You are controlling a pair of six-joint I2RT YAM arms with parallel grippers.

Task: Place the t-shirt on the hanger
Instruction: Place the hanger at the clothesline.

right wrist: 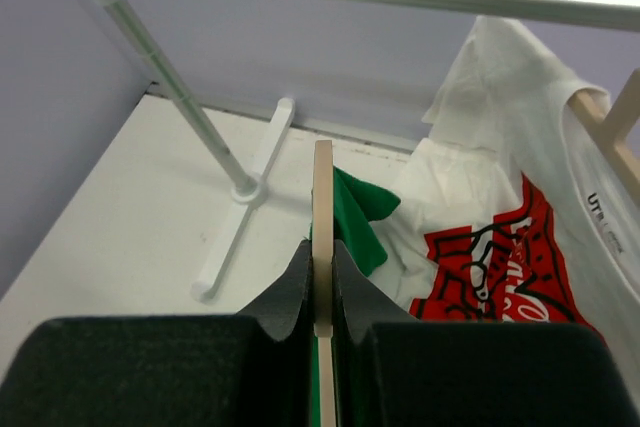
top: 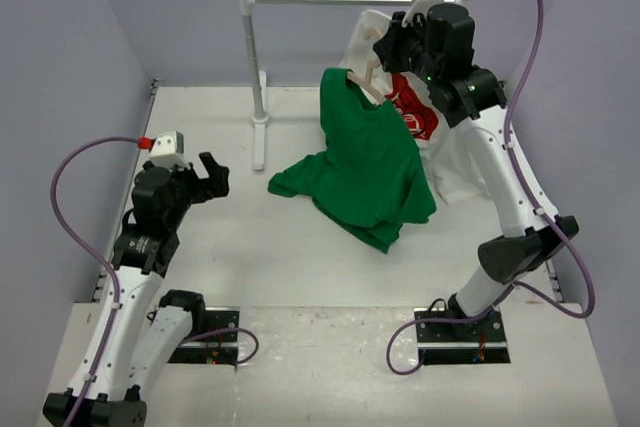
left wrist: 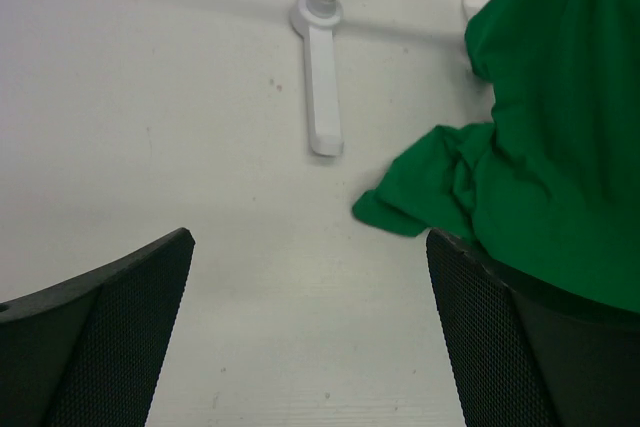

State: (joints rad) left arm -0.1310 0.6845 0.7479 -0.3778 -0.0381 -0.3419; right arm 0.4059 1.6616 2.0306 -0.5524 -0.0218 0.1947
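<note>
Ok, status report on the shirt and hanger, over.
Left hand open, empty, well above table. Right hand shut on hanger, held high. Green t-shirt draped from hanger, hem bunched on table. White t-shirt hangs close behind.

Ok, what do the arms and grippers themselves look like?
The left arm and right arm have white links and black joint housings, on black base plates. A purple cable loops along each, with a red cap beside a white camera at the wrist. The left gripper and right gripper are black; the left fingers show a fine mesh texture.
</note>
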